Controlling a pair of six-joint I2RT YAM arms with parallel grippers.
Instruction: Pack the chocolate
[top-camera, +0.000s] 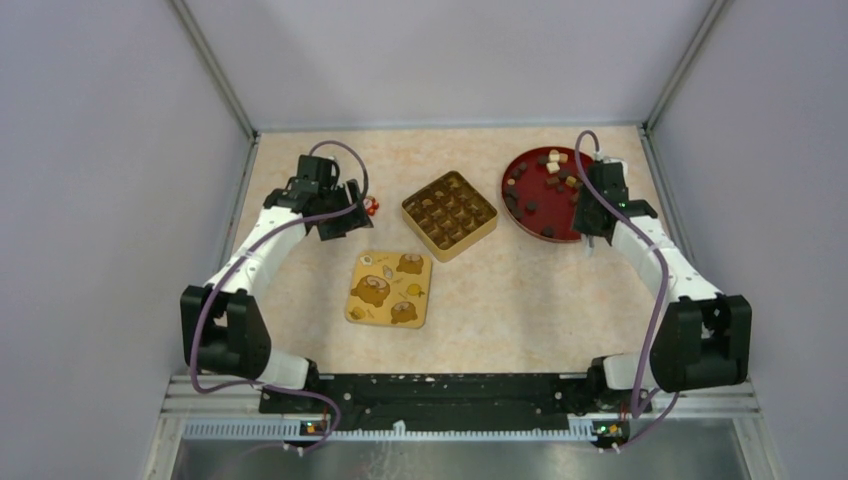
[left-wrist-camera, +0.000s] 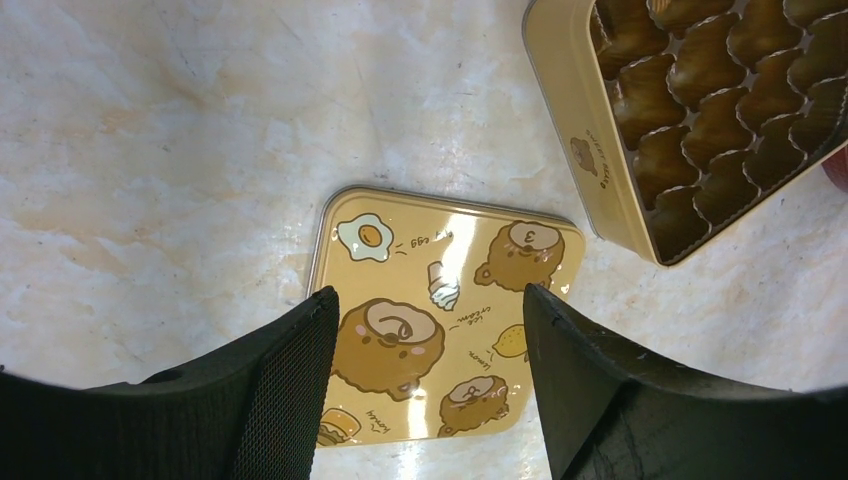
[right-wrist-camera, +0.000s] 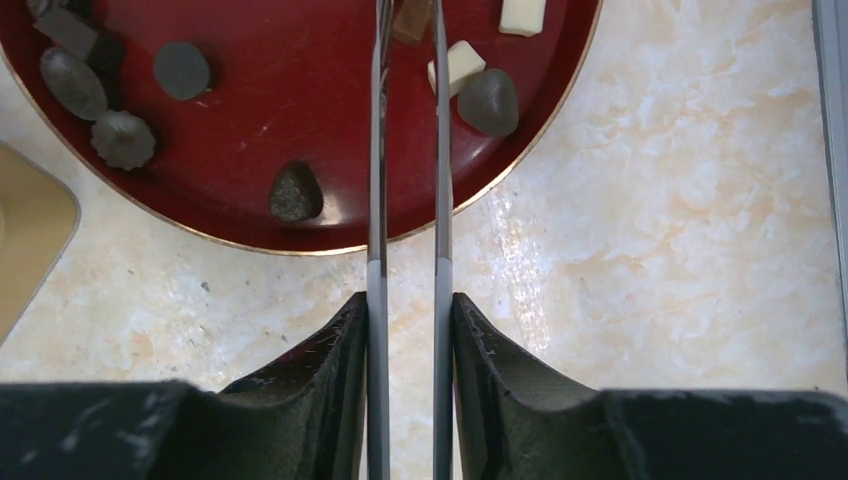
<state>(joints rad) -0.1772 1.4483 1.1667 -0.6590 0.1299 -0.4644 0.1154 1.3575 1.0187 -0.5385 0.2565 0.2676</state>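
Lid (top-camera: 389, 288) beside tin (top-camera: 473, 240) (tweezers (right-wrist-camera: 377, 150) over chocolate (right-wrist-camera: 487, 100))

My left arm (top-camera: 262, 240) is bent at the elbow. It reaches away from me and leans in toward the middle. Its wrist tips down. The left gripper (left-wrist-camera: 430, 300) hangs empty, with its two black fingers wide apart. My right arm (top-camera: 655, 255) is bent the same way on the other side. The right gripper (right-wrist-camera: 408, 300) points down and pinches thin metal tweezers (right-wrist-camera: 376, 200) between its fingers.
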